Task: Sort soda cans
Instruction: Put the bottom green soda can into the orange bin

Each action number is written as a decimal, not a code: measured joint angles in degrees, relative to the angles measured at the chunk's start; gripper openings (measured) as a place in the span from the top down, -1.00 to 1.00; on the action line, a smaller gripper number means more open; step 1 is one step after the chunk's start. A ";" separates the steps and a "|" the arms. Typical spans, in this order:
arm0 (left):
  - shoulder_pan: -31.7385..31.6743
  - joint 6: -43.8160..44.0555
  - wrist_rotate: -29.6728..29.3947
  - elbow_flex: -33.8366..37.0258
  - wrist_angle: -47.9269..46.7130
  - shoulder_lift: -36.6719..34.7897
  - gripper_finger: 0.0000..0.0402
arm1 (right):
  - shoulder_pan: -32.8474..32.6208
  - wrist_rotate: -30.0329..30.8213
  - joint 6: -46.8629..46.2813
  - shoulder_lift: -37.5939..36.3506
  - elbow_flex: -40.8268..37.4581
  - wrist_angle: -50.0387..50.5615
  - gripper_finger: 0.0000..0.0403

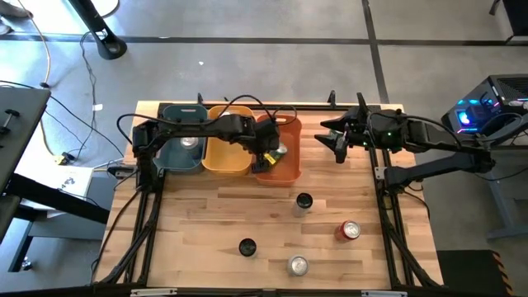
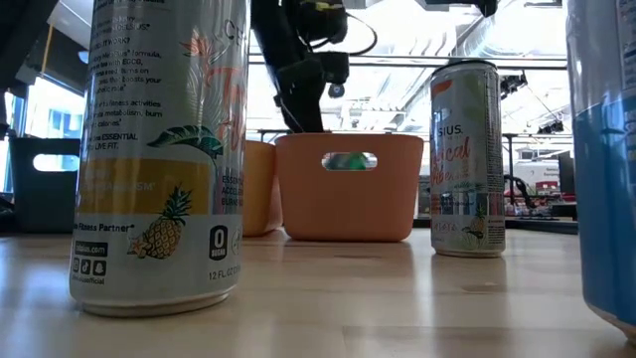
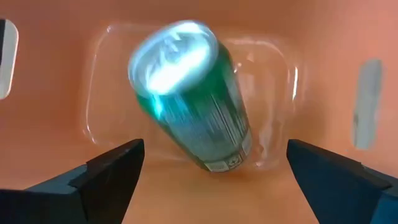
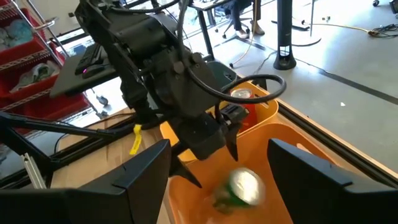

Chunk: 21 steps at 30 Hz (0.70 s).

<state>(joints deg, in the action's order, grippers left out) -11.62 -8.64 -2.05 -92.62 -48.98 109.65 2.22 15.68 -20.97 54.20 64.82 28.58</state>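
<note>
A green soda can [image 3: 189,99] lies tilted and blurred inside the orange bin [image 1: 285,172], its silvery top toward the wrist camera. My left gripper [image 3: 214,180] hangs open above it over the bin [image 1: 268,157], with a finger on either side and clear of the can. The same can shows in the right wrist view [image 4: 239,186] and through the bin's handle slot [image 2: 346,161]. My right gripper [image 1: 337,142] waits open and holds nothing at the far right, above the table.
A yellow bin [image 1: 227,153] holding a red can [image 4: 241,94] and a dark teal bin [image 1: 169,153] holding a silver can [image 1: 188,143] stand left of the orange one. Loose on the table: two pale cans with black tops [image 1: 304,200] [image 1: 247,246], a red [image 1: 350,230] and a silver [image 1: 297,265].
</note>
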 joint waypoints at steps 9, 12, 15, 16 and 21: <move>-0.11 0.88 -0.04 -0.55 1.79 0.24 -0.88 | -0.01 -0.04 -1.07 1.51 -0.02 -0.01 -0.31; -0.36 1.28 -0.06 -0.57 5.01 0.28 -0.88 | -0.02 -0.13 -1.07 1.70 -0.02 -0.12 -0.31; -1.09 2.89 -0.30 -0.74 10.37 1.80 -0.88 | 0.00 -0.13 -1.09 1.66 -0.02 -0.86 -0.31; -1.36 3.14 -0.51 -0.74 10.74 2.77 -0.88 | -0.02 -0.18 -1.13 1.64 -0.02 -0.96 -0.31; -2.06 6.49 -0.92 -0.61 13.09 6.09 -0.88 | -0.02 -0.44 -1.23 1.55 -0.02 -1.42 -0.31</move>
<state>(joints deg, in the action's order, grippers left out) -13.67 -2.15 -2.96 -93.23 -35.89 115.73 2.20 15.25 -22.20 55.75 64.79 27.16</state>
